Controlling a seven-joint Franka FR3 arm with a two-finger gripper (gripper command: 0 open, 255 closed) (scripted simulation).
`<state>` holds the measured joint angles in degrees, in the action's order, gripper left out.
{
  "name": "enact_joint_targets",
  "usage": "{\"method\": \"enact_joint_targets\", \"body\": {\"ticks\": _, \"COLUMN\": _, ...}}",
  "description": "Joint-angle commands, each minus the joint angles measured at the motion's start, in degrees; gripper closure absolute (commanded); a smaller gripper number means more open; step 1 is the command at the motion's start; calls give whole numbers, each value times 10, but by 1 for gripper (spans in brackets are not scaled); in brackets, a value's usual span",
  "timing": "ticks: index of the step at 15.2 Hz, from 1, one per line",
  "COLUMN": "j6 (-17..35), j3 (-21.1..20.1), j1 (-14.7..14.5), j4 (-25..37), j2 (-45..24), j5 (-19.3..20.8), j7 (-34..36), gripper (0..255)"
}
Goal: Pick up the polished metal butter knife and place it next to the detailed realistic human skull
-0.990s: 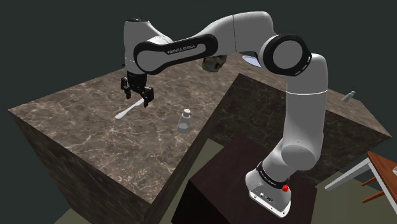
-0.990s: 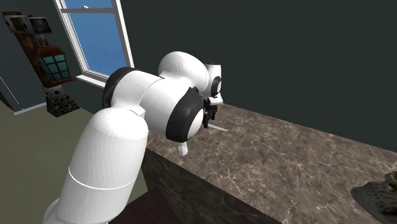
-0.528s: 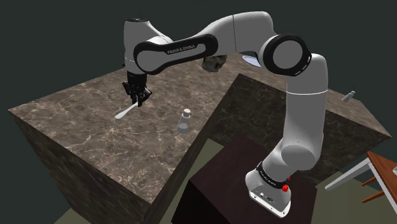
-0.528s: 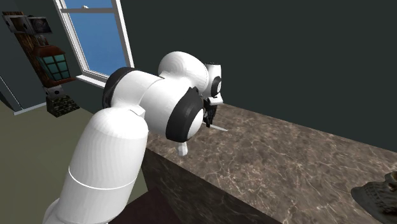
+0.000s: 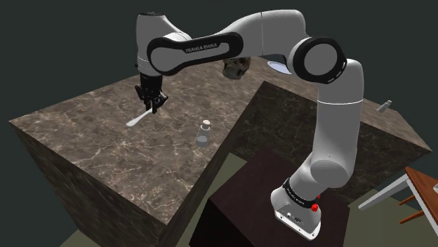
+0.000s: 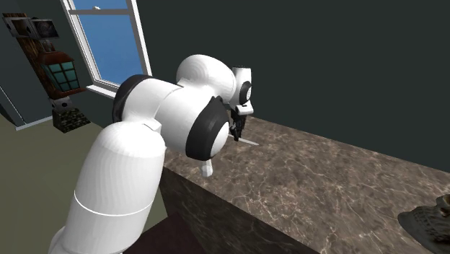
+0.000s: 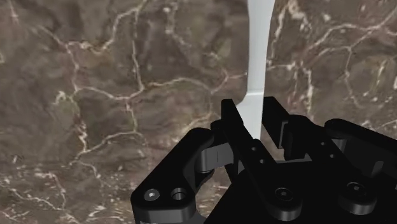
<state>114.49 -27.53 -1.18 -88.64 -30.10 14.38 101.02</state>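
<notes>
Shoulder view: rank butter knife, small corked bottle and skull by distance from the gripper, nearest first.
1. butter knife: clasped in the gripper, reaching to that view's lower left.
2. corked bottle: to the lower right, near the counter's edge.
3. skull: at the back, partly behind the arm.

White butter knife [image 7: 257, 57], clasped at 1 end, dark skull [image 5: 237, 69] well apart
</notes>
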Motion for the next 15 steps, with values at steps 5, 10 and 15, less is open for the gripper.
{"method": "enact_joint_targets", "body": {"ticks": 5, "j6": -38, "j3": -5, "j1": 0, "j4": 25, "j2": 15, "j5": -8, "j7": -5, "gripper": 255}}
{"method": "enact_joint_targets", "body": {"ticks": 10, "j6": -72, "j3": -8, "j1": -1, "j4": 51, "j2": 24, "j5": -14, "j7": -8, "gripper": 255}}
{"method": "enact_joint_targets", "body": {"ticks": 15, "j6": -107, "j3": -10, "j1": -3, "j4": 82, "j2": 29, "j5": -18, "j7": -12, "gripper": 255}}
